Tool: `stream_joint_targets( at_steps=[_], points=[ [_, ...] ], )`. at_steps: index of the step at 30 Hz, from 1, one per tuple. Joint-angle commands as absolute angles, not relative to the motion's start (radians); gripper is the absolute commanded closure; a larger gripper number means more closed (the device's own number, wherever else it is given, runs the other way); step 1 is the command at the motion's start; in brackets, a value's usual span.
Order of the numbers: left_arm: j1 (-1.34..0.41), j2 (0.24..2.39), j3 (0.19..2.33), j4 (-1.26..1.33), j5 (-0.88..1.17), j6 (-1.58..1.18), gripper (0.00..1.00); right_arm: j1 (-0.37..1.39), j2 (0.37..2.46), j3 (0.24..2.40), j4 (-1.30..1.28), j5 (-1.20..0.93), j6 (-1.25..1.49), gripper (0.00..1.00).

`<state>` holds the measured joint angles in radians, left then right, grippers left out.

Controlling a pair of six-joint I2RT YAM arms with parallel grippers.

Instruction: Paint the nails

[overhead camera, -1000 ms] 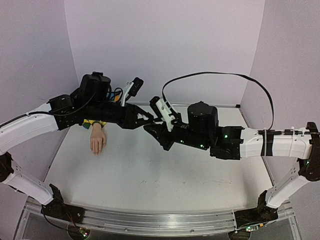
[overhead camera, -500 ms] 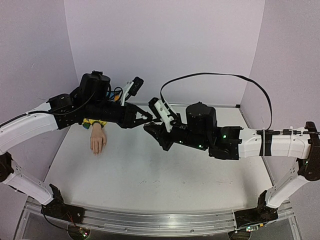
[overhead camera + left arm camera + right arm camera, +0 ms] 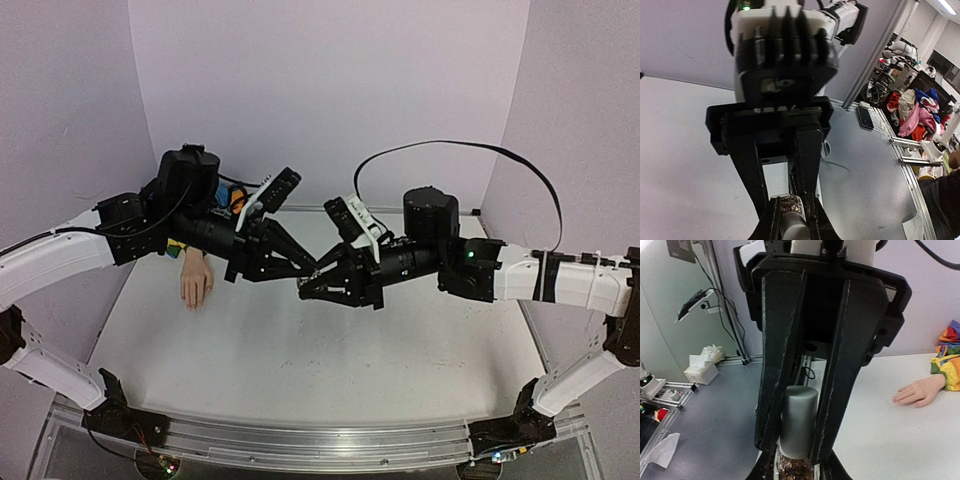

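White matte table (image 3: pixel 300 360), lightly scuffed, with lilac walls on three sides. A black cable (image 3: pixel 450 148) arcs over the right arm. The arms meet above the table's centre, left pincer (image 3: pixel 312 272) and right pincer (image 3: pixel 304 288) tip to tip. The left arm's body overhangs the rainbow-striped fabric sleeve (image 3: pixel 178 247) and hides most of it from above. The mannequin hand (image 3: pixel 196 281), pale and smooth, lies flat at the far left, well apart from both pincers, fingers toward the near edge. The right wrist view shows hand and sleeve unobstructed; the nails (image 3: pixel 897 399) are too small to tell apart. The top view does not resolve what is held, but the wrist views do: left pincer clamped on a smooth grey cylindrical cap (image 3: pixel 799 415), right pincer closed on the glitter-filled bottle (image 3: pixel 794 466) just below it.
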<state>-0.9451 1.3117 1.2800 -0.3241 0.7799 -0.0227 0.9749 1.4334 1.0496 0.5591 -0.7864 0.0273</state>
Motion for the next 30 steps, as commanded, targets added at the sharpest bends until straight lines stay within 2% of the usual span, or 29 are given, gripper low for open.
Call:
stream_joint_targets(
  at_steps=[1,9,10,12,16,19,23,30],
  points=[
    [-0.966,1.300,1.283,-0.237,0.989,-0.002,1.00,0.986,1.373,1.051,0.754,-1.049,-0.013,1.00],
    [-0.966,1.282,1.270,-0.233,0.990,-0.020,1.00,0.983,1.373,1.048,0.757,-0.969,-0.015,1.00],
    [-0.966,1.279,1.269,-0.233,0.982,-0.024,1.00,0.983,1.372,1.044,0.755,-0.924,-0.014,0.97],
    [-0.966,1.267,1.266,-0.233,0.927,-0.043,1.00,0.983,1.366,1.036,0.734,-0.789,-0.023,0.74],
    [-0.964,1.242,1.255,-0.313,0.622,-0.033,1.00,0.983,1.340,1.017,0.614,-0.419,-0.063,0.29],
    [-0.963,1.232,1.229,-0.361,0.393,-0.006,1.00,0.981,1.309,0.968,0.549,-0.199,-0.105,0.04],
    [-0.964,1.206,1.128,-0.314,0.259,0.035,1.00,0.961,1.279,0.908,0.455,-0.056,-0.134,0.02],
    [-0.992,1.244,0.895,-0.072,0.293,0.116,1.00,0.799,1.137,0.792,0.441,-0.018,-0.024,0.02]
  ],
)
